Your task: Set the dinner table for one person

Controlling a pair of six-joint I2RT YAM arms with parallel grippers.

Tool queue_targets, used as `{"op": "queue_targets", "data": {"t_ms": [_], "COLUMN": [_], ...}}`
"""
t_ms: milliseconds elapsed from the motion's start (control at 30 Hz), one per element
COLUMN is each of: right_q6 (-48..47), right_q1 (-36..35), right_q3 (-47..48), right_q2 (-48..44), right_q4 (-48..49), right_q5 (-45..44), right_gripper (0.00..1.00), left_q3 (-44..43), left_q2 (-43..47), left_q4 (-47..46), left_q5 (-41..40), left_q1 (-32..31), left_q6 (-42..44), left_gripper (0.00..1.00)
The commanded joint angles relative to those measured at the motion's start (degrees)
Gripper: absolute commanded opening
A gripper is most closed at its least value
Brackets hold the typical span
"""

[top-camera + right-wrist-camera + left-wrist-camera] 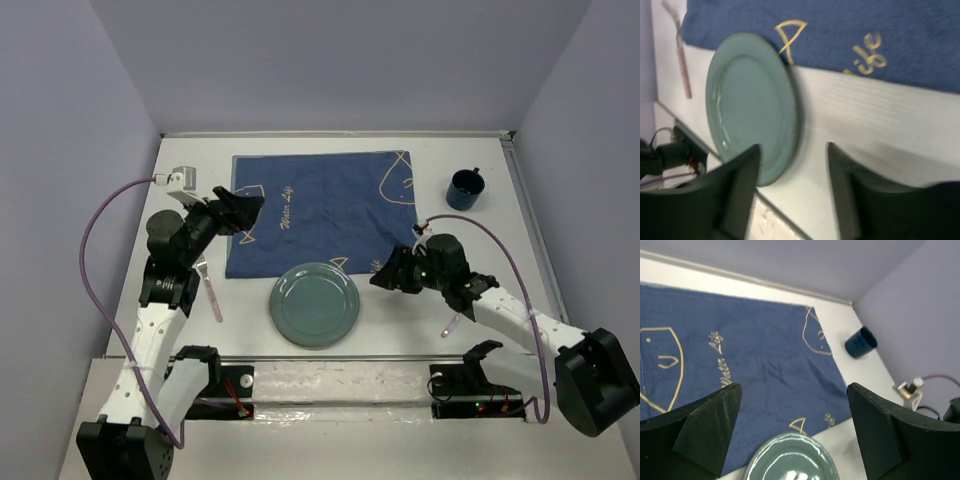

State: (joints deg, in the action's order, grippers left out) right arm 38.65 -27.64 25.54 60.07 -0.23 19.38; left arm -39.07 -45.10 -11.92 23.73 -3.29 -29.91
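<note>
Nearest the bases, note the teal plate [315, 303]: flat on the white dinner table [430, 160], with only its far rim over the near edge of the blue fish-print cloth [320, 205]. Just left of it, a pink-handled fork [211, 290]. To the right, under the right arm, a second pink utensil [452, 322], kind not possible to tell.

Low beside the plate's right rim: the right gripper [794, 147], spread fairly wide, holding nothing, apparently not touching the plate. Likely trouble here: a thin rim lying flat, so little to pinch. Could slip off the glossy edge, or scrape the table and push the plate towards the fork. If lifted by one edge only, may tilt and fall. If dragged instead, may wrinkle the cloth under the far rim. Worth watching also the right forearm, close above the second utensil; could sweep it aside.

Further, above the left part of the cloth: the left gripper [792, 390], wide apart, empty. Coming down there could catch the fabric and pull it crooked under the plate.

Farthest, a dark blue mug [465, 189], seemingly upright on the bare table right of the cloth, well apart from both grippers; no danger for now.
</note>
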Motion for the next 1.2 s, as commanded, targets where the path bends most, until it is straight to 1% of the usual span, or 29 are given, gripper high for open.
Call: {"op": "queue_targets", "data": {"t_ms": [0,67,100,200,233,300,333,367,400,500,533,633,700,767,800,867,900,933,1000,1100,1133,1167], "right_q6": [-2.0,-2.44,-3.14,-3.32,-2.89,-1.22,-0.78,-0.6,-0.42,0.98,1.25,1.42,0.02,-1.38,-3.22,-6.03,-6.05,-7.09,-7.19,-6.58,-6.23,-6.05], "right_q1": [-0.22,-0.22,0.47,2.93,5.46,9.51,10.49,11.2,11.2,12.43,12.96,13.48,13.49,13.49,13.49,12.96,12.96,12.96,12.26,12.26,12.26,12.26], "right_q3": [5.63,8.72,11.43,13.74,13.57,12.52,11.56,11.55,11.03,9.45,9.09,9.09,10.4,11.46,12.07,15.05,16.28,17.69,22.17,27.01,28.24,30.51], "right_q2": [1.79,4.07,5.57,12.24,15.22,17.7,20.32,20.35,22.7,25.52,25.88,26.94,25.54,23.08,21.77,19.56,19.73,20.69,25.95,34.04,36.06,37.99], "right_q4": [2.79,3.56,3.92,6.1,7.08,10.23,11.03,11.74,12.09,12.44,12.53,12.36,12.01,11.92,12.01,12.27,12.27,12.53,12.62,13.58,13.85,14.46], "right_q5": [-10.46,-12.07,-14.43,-16.21,-16.21,-16.39,-16.21,-16.21,-16.65,-19.02,-21.63,-25.86,-26.93,-26.41,-25.28,-22.82,-21.06,-16.17,-12.89,-10.68,-8.67,-7.44], "right_gripper": [0.33,0.12,0.0,0.0,0.0,0.0,0.0,0.0,0.0,0.0,0.0,0.0,0.04,0.07,0.13,0.17,0.17,0.18,0.17,0.1,0.06,0.05], "left_q3": [2.32,2.33,2.07,1.1,1.54,2.06,2.15,2.16,2.16,2.16,2.33,2.42,2.33,2.33,2.16,1.89,1.8,1.8,1.8,1.89,1.98,2.07], "left_q2": [0.1,-0.69,-0.95,-0.87,-0.43,-0.25,-0.34,-0.34,-0.42,0.1,0.36,0.54,0.37,-0.07,-0.25,-0.86,-0.95,-1.04,-1.13,-1.22,-1.22,-1.22], "left_q4": [5.07,5.15,5.07,5.94,5.95,5.68,5.6,5.51,5.51,5.51,5.51,5.59,5.94,6.12,6.47,7.0,7.0,7.0,7.0,7.0,7.0,7.0], "left_q5": [-0.52,0.7,1.14,0.1,0.01,1.14,1.5,1.85,1.94,1.94,1.85,1.85,1.5,1.32,1.32,0.71,0.62,0.62,0.71,0.79,0.88,0.8], "left_q1": [-2.07,-2.07,-2.07,-2.07,-2.07,-2.07,-2.07,-2.07,-2.07,-2.07,-2.07,-2.07,-2.07,-2.07,-2.07,-2.07,-2.07,-2.07,-2.07,-2.07,-2.07,-2.07], "left_q6": [6.62,6.62,7.06,8.29,8.38,8.03,7.94,7.94,7.94,7.94,7.94,7.94,7.94,7.94,7.94,8.03,8.03,8.03,8.03,8.03,8.03,8.03], "left_gripper": [0.99,0.99,0.99,0.99,0.99,0.99,0.99,0.99,0.99,0.99,0.99,0.99,0.99,0.99,0.99,0.99,0.99,0.99,0.99,0.99,0.99,0.99]}}
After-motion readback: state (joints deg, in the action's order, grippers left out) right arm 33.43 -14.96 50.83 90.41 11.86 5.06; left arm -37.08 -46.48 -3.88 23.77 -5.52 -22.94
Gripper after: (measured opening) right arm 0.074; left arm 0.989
